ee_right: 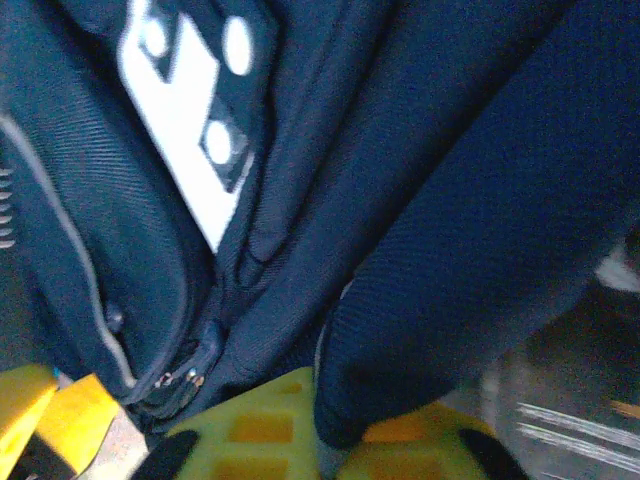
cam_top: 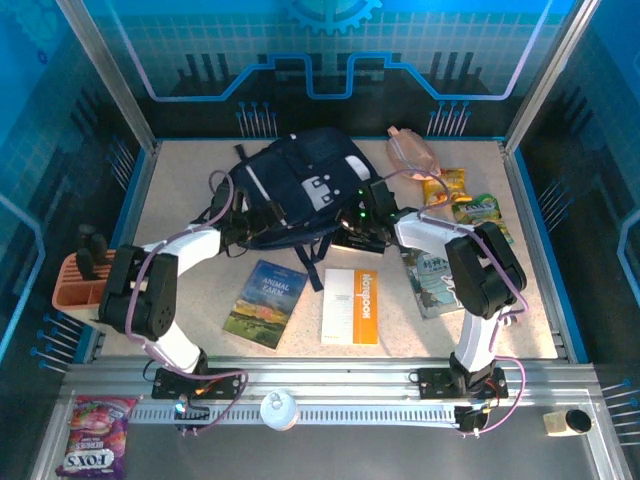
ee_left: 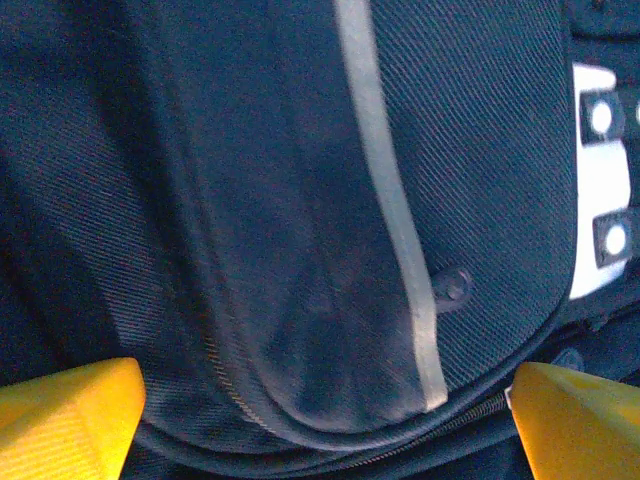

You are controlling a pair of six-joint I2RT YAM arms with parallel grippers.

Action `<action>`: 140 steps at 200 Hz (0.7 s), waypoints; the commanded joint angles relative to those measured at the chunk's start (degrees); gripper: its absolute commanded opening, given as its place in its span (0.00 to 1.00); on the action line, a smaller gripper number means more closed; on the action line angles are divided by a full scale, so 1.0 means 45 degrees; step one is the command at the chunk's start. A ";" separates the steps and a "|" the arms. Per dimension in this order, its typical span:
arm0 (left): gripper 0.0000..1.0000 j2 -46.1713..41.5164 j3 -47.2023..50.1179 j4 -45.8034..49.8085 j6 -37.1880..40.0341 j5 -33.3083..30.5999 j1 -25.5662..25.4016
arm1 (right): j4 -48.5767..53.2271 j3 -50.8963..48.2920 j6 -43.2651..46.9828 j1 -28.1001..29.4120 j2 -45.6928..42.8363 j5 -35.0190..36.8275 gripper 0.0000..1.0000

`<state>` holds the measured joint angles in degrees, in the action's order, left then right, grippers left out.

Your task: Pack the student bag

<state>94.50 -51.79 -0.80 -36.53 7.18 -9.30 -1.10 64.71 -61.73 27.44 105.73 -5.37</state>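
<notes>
The student bag (cam_top: 300,180) lies flat at the far centre of the table (cam_top: 190,190), a rounded navy pack of ribbed woven cloth with a pale stripe. The right gripper (ee_right: 335,440) pinches a soft fold at its near right edge, probably to pull the mouth open; the left gripper (ee_left: 320,440) hangs spread wide over the near left side, seemingly ready to take the opposite lip

Beige speckled table (cam_top: 180,200), blue-lit panel walls (cam_top: 450,40), alu frame (cam_top: 106,70).
</notes>
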 commanded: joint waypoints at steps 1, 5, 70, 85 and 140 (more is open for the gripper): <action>0.96 0.0132 -0.0529 0.0185 0.0595 -0.0325 0.0021 | -0.0633 -0.0055 -0.1169 -0.0296 -0.0126 -0.0135 0.25; 0.96 0.0073 -0.0568 0.0239 0.0631 -0.0343 0.0016 | -0.0612 -0.0001 -0.1228 -0.0287 -0.0042 -0.0246 0.30; 0.91 -0.1775 0.0082 0.1653 0.1431 -0.1170 -0.0984 | -0.0359 0.0233 -0.2588 0.0227 0.0696 -0.0822 0.50; 0.90 -0.2038 0.0382 0.1590 0.1525 -0.1345 -0.1478 | -0.0230 0.0431 -0.2667 0.0288 0.0996 -0.0916 0.48; 0.80 -0.2130 0.0672 0.1806 0.3249 -0.1867 -0.3413 | -0.0519 0.0949 -0.1242 0.0261 0.0696 -0.0872 0.13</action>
<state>85.54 -49.34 5.45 -27.97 1.04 -21.96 -1.96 66.04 -71.44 28.45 110.41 -9.04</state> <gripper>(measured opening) 0.825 0.172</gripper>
